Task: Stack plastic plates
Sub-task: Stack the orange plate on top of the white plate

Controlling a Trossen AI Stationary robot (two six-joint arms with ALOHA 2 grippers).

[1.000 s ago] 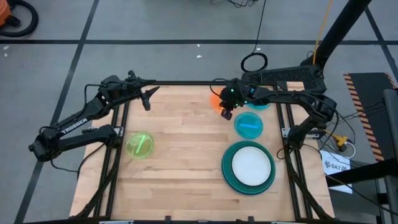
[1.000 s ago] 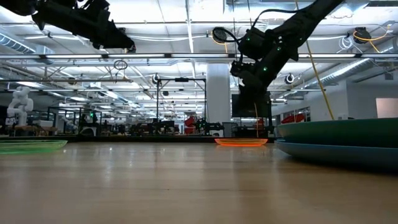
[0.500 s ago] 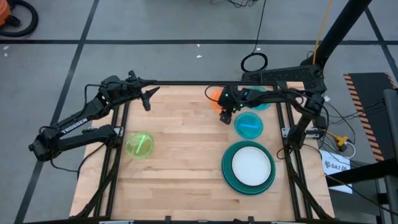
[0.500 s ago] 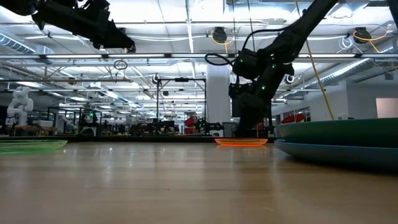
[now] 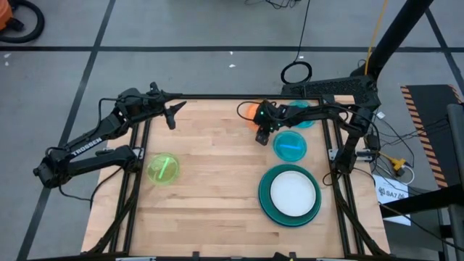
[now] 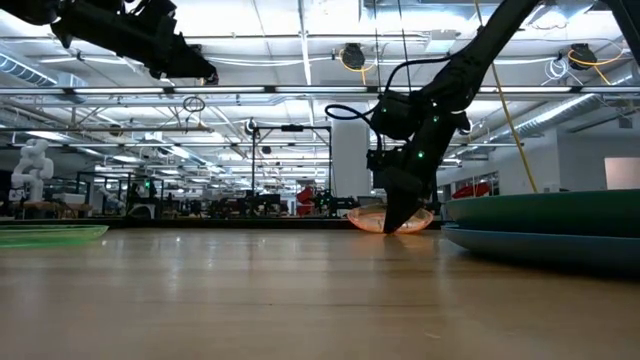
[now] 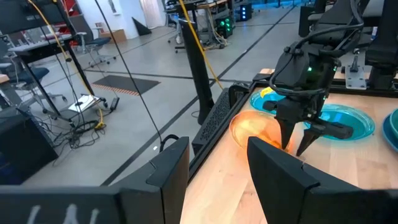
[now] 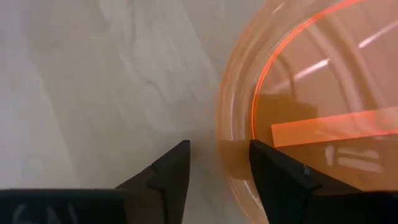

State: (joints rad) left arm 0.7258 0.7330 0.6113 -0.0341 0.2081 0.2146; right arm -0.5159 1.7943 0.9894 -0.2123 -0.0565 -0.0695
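An orange plate [image 5: 249,112] sits tilted at the table's far edge. My right gripper [image 5: 262,138] is open and straddles the edge of that plate nearest the table's middle. Two translucent cyan plates [image 5: 290,146] [image 5: 303,120] lie to its right. A white plate [image 5: 293,192] rests in a large teal plate [image 5: 266,205] at the near right, and a lime green plate [image 5: 162,169] lies flat at the left. My left gripper [image 5: 172,116] hovers open and empty over the far left corner. My right gripper comes from above, slanting down toward the left. One finger [image 8: 277,177] stands on the inner side of the orange plate's rim [image 8: 231,163], the other [image 8: 168,174] outside it over bare wood. The plate is tipped [image 6: 390,218], no longer flat on the table.
The table's middle and near left are bare wood [image 5: 210,196]. A black frame rail [image 5: 217,96] runs along the far edge, just behind the orange plate. Beyond the table lies open floor with cables.
My right gripper has come down onto the orange plate's rim, tipping further downward as it sank. The plate, which lay flat on the table, now stands tilted.
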